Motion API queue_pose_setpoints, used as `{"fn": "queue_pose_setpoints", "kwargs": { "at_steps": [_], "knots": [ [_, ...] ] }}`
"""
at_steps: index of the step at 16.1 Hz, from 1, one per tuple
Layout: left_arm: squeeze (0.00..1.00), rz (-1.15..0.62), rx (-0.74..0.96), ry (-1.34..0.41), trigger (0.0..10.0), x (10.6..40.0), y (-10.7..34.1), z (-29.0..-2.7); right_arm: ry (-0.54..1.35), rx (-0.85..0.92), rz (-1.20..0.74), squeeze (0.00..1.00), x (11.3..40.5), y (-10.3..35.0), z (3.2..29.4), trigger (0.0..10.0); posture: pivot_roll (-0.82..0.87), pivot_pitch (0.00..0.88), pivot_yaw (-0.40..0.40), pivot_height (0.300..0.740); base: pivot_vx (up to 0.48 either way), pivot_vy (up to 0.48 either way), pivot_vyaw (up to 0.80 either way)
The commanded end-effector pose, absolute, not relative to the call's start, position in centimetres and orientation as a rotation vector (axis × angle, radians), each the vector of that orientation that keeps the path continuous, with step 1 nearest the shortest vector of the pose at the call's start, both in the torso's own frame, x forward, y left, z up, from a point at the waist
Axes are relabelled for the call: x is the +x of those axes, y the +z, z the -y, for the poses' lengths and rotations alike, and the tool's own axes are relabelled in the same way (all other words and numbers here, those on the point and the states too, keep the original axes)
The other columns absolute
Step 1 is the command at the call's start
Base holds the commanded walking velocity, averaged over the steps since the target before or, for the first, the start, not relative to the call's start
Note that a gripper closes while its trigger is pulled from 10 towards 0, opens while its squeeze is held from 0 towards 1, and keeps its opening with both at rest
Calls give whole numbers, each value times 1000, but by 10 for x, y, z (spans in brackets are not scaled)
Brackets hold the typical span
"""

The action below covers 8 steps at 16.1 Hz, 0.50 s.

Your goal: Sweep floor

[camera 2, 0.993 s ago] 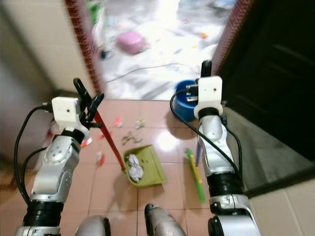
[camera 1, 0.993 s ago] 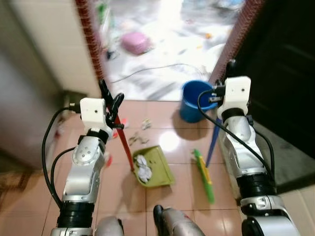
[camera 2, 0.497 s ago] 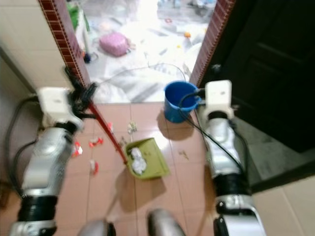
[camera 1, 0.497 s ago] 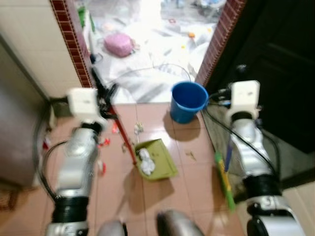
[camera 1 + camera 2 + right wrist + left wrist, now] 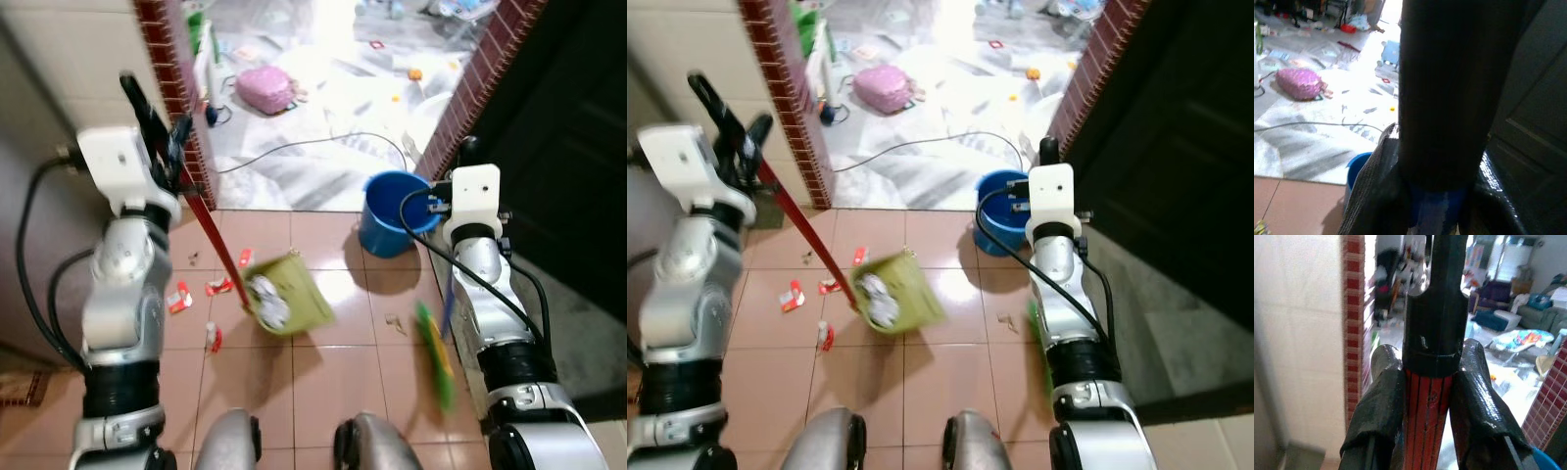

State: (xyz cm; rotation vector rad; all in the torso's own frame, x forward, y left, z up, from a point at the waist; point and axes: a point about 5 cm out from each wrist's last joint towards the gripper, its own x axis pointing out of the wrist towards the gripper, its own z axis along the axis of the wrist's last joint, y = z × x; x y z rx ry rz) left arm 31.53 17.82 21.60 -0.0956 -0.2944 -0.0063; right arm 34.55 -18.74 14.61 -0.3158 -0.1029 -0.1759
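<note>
Dustpan in my left grip, broom in my right, at the doorway.

My left gripper (image 5: 1430, 396) is clenched on the red handle (image 5: 211, 235) of the green dustpan (image 5: 282, 294), its 2 fingers (image 5: 1382, 401) pressing either side of the shaft just under a black cap; the pan sits tilted over the tiled floor (image 5: 323, 382) with crumpled white paper (image 5: 266, 302) in it. My right gripper (image 5: 1432, 196) grasps the blue stick of the broom (image 5: 434, 343), whose green head lies by my right side. A blue bucket (image 5: 395, 211) stands near the brick doorframe. Red and white scraps (image 5: 179, 297) lie scattered on the tiles left of the dustpan.
</note>
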Motion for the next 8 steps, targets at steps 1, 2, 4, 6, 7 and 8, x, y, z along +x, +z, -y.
{"fn": "queue_pose_setpoints", "kwargs": {
  "at_steps": [1, 2, 4, 6, 7, 8],
  "knots": [
    [0, 417, -126, -40, 10000, 311, 246, -171, -210, -356, 99, 0, 345, 147, 197, 10000, -21, 98, -53, 740, 285, 0, 0],
    [0, 454, -134, -36, 10000, 312, 259, -172, -211, -358, 96, 0, 346, 146, 198, 10000, -18, 97, -55, 740, 289, 0, 0],
    [0, 499, -139, -45, 10000, 313, 274, -173, -208, -359, 93, 0, 347, 145, 196, 10000, -15, 92, -55, 740, 307, 0, 0],
    [0, 523, -145, -36, 10000, 314, 283, -175, -205, -358, 85, 0, 348, 143, 194, 10000, -13, 89, -55, 740, 296, 0, -503],
    [0, 537, -149, -30, 10000, 313, 287, -176, -203, -358, 83, 0, 348, 142, 193, 10000, -12, 89, -54, 740, 259, 0, -575],
    [0, 553, -151, -24, 10000, 313, 293, -177, -202, -356, 80, 0, 347, 140, 193, 10000, -13, 88, -53, 740, 259, 0, -575]
  ]
}}
